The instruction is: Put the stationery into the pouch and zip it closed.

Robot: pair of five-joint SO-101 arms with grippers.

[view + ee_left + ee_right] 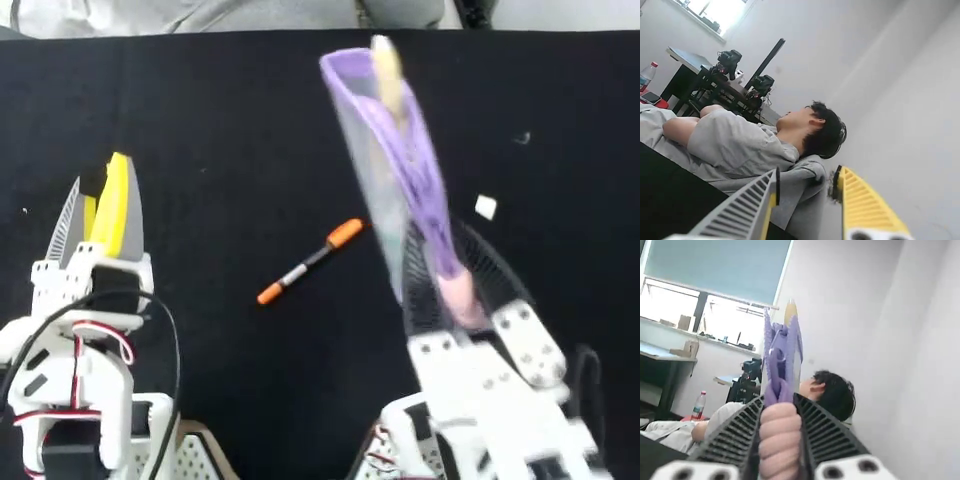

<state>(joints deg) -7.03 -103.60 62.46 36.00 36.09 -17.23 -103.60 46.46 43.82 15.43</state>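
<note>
Pouch [385,150] held aloft over black table [200,100] — right gripper [458,290] clenched on its pink end, yellowish stick [388,70] poking out. Left gripper [100,215] released. Orange marker [310,262] lies loose — lower pouch, steady its mouth before loading.

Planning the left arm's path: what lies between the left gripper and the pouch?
In the high view, one orange marker lies on the black table between the left gripper and the pouch held up by the right gripper.
</note>
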